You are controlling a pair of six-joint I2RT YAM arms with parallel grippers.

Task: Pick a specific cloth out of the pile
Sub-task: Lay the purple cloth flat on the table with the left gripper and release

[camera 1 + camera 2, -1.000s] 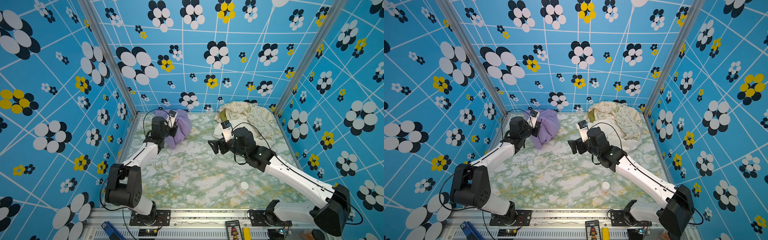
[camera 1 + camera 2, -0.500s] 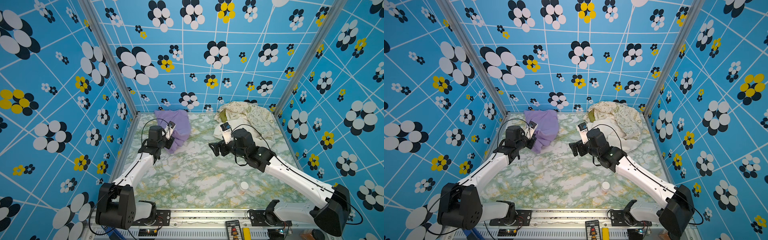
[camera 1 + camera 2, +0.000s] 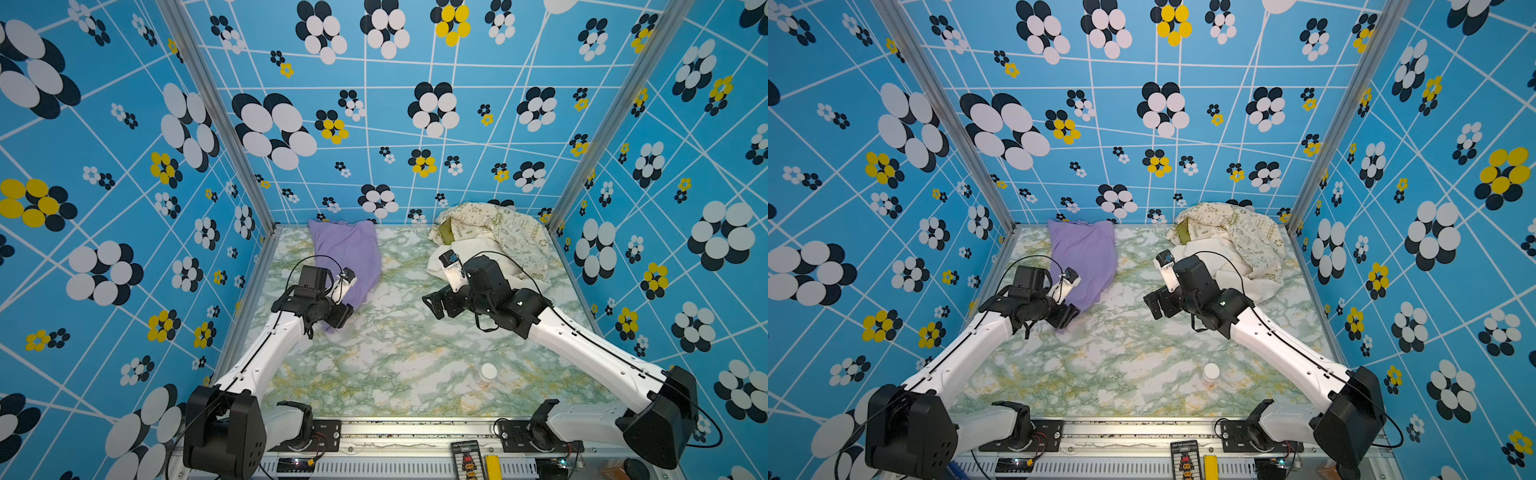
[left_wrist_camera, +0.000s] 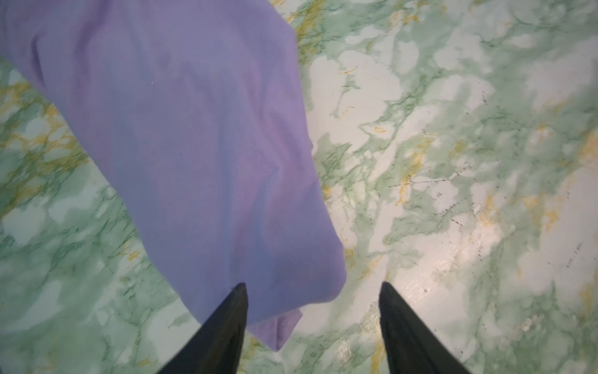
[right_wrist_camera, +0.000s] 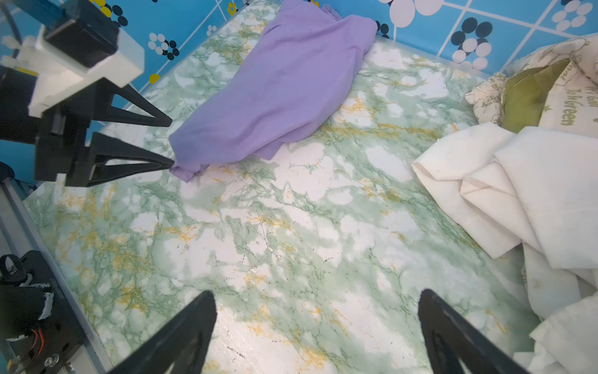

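Right now my left gripper point(image 4: 312, 284) stands with its two black fingers parted and nothing pinched between them. One fingertip sits right at the near corner of the lilac cloth point(image 4: 194, 129), though I cannot tell whether it touches the fabric. That cloth lies limp and mostly flat on the green-and-white marbled table point(image 4: 453, 129). In both top views it stretches from the back wall towards my left arm, on the left rear part of the surface point(image 3: 349, 257) point(image 3: 1086, 257). A broad strip of bare table separates it from everything else. My right gripper point(image 5: 315, 292) hovers near the middle of the table with its fingers spread wide, empty, over bare marble. Just beyond it, in the right rear corner, sits the pile point(image 3: 498, 237). It is a crumpled heap made up of a plain cream-white cloth point(image 5: 517, 181), a cream cloth printed with green doodles point(image 3: 1250, 232) and an olive patch point(image 5: 524, 94) tucked between them. No lilac fabric touches or overlaps that heap. A small white-capped bottle point(image 3: 487, 374) stands alone near the front of the table, away from both arms. Judging from this layout, the main work looks finished, because the chosen cloth is out of the pile and set down on its own, no longer held. What remains, as far as I can judge, is only to draw my left arm clear of the fabric without dragging the corner along.
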